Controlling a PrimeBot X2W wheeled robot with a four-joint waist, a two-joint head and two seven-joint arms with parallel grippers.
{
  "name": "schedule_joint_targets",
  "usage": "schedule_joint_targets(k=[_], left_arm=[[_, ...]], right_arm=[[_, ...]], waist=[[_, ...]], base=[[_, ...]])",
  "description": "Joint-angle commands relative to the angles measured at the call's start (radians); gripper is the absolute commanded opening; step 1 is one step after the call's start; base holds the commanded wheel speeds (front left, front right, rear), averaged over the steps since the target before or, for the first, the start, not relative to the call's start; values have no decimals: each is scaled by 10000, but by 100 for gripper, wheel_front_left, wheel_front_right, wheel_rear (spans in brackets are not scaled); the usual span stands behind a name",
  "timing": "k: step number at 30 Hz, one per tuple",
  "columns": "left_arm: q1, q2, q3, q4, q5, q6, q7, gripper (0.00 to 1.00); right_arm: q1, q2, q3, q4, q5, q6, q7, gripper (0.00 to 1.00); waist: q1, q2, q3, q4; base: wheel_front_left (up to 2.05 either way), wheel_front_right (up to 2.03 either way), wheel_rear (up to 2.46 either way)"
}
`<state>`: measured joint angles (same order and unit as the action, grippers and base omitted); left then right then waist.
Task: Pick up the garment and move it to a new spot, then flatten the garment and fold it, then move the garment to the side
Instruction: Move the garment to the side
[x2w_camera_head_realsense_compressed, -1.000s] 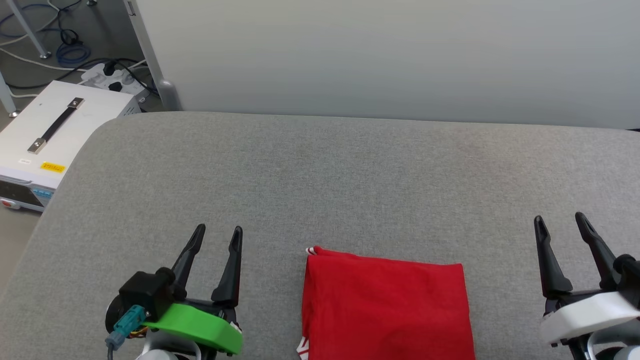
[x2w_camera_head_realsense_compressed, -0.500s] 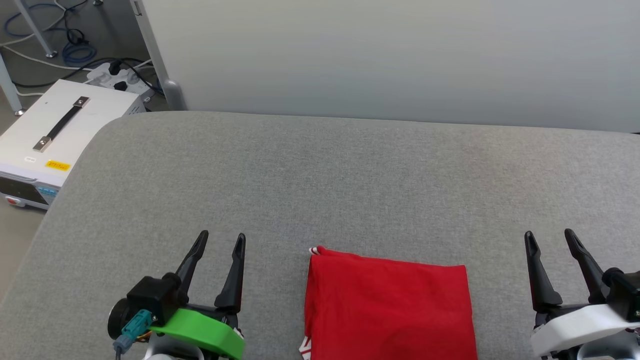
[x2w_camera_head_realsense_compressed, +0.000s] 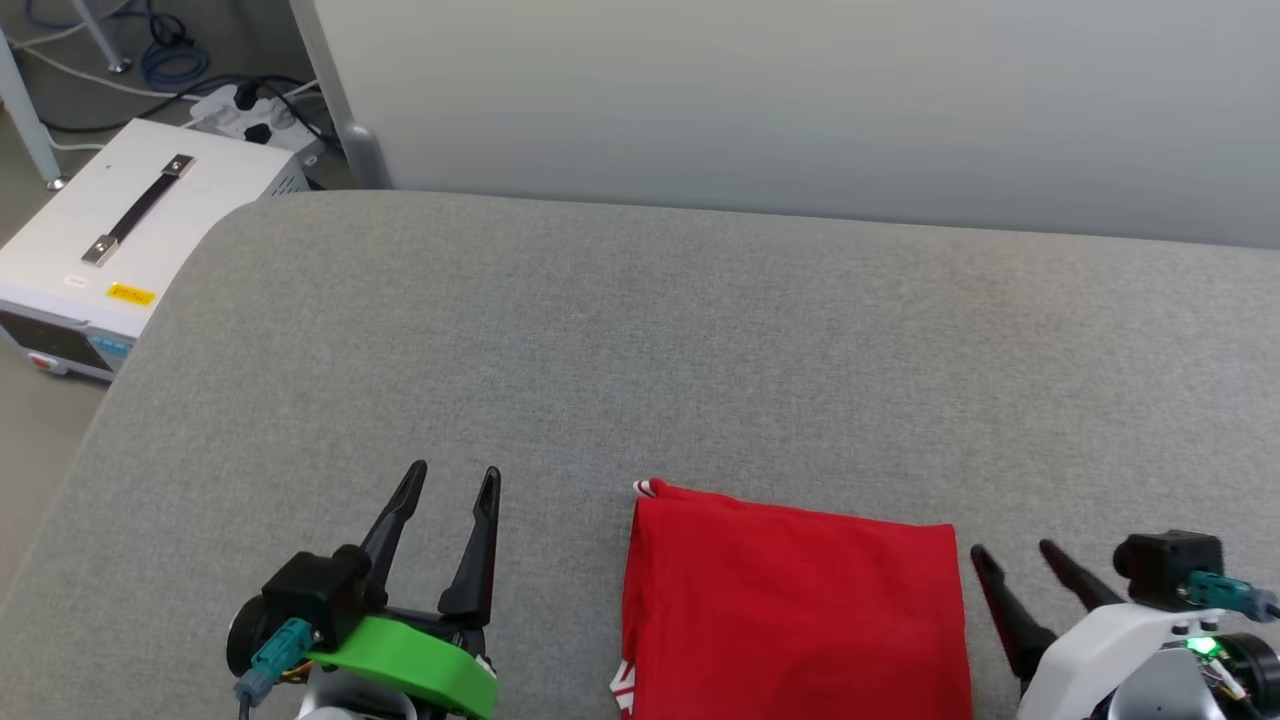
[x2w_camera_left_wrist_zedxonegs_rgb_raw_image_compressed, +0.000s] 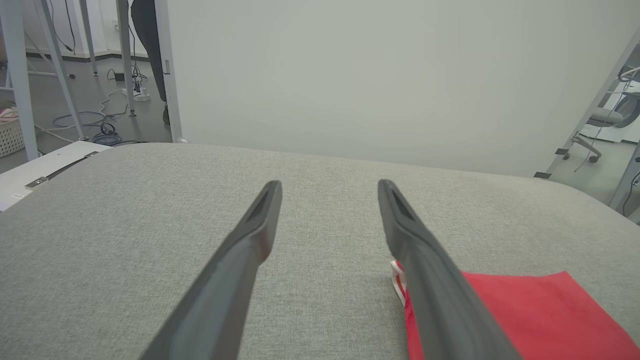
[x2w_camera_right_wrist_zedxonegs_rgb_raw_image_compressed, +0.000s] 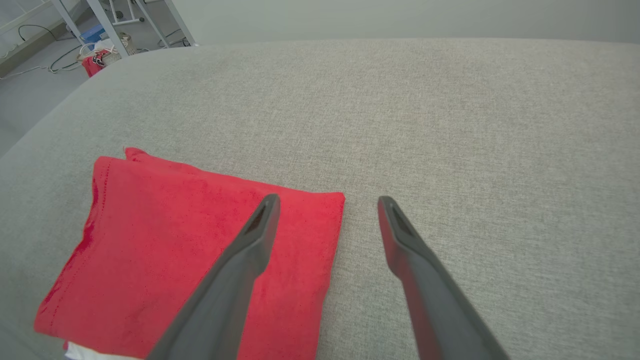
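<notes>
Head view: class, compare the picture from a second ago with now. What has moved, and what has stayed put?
The right gripper has swung in towards the right edge of the garment and back towards the robot, its wrist rolled over. The camera has shifted slightly too. Nothing was grasped or released. The left gripper and the folded garment stay where they were on the table; both grippers stay open.
</notes>
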<state>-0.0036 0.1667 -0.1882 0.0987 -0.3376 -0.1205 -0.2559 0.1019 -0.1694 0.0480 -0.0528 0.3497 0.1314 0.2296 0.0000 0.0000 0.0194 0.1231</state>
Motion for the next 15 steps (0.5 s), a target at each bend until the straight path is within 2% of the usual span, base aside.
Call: schedule_joint_targets(k=[1,7,15], left_arm=[[-126,-42,14,6,109,-63,-59,100],[-340,-97,-4,2,137,-84,-59,100],[-570,-158,-17,13,168,-96,-59,100]], right_arm=[[25,-52,93,39,135,-7,494,100],[-161,321,-107,415,132,-7,2376,100],[-406,822,-406,918,-206,-7,3592,100]], waist=[[0,0,220,154],[0,0,658,459],[0,0,1073,822]], base=[[0,0,0],[0,0,0],[0,0,0]])
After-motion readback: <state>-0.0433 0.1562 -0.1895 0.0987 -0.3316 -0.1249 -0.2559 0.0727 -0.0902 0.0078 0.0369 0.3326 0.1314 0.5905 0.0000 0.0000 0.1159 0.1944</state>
